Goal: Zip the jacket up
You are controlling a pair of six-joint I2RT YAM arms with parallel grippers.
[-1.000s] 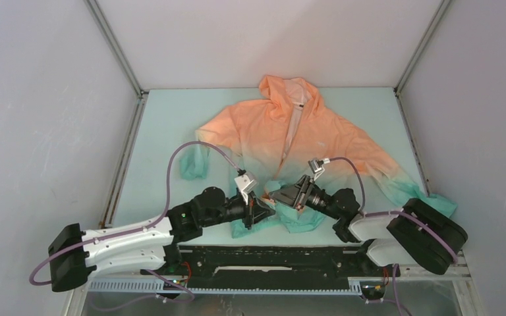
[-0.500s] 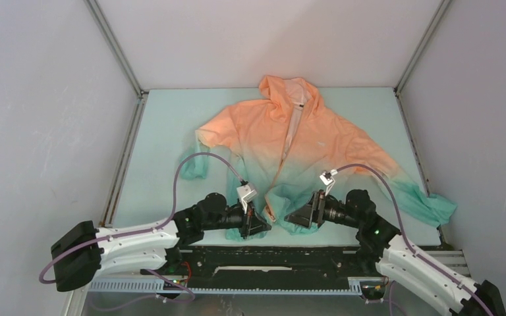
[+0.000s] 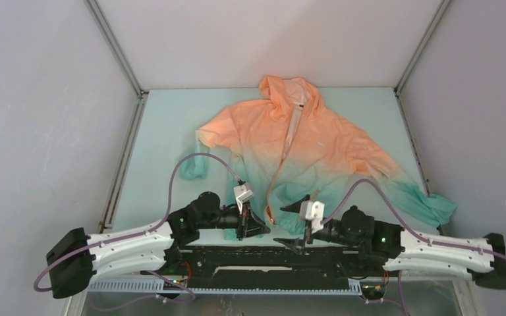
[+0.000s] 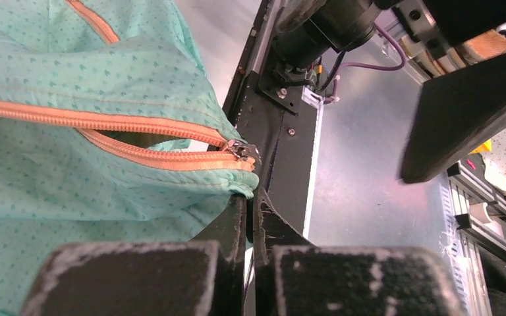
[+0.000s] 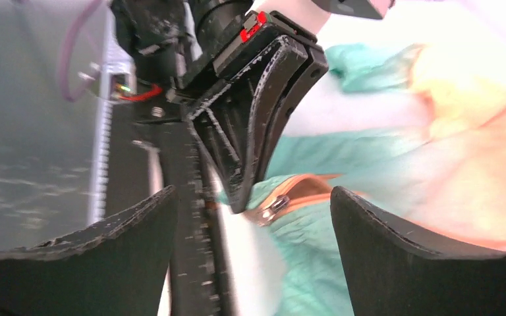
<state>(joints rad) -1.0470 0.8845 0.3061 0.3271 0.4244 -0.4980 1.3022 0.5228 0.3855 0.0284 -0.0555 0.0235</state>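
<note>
The jacket (image 3: 303,148) lay spread on the table (image 3: 165,125), hood toward the far wall, mint hem at the near edge. From above, the left gripper (image 3: 258,228) sat at the hem by the open front; only its wrist view showed its fingers (image 4: 237,224) pressed together on the hem fabric just below the zipper slider (image 4: 242,150). The right gripper (image 5: 250,217) hung spread wide, holding nothing, facing the left one.

Bare table (image 3: 165,131) along left edge, jacket (image 3: 303,141) covering centre to right edge, both arms crowding near edge
</note>
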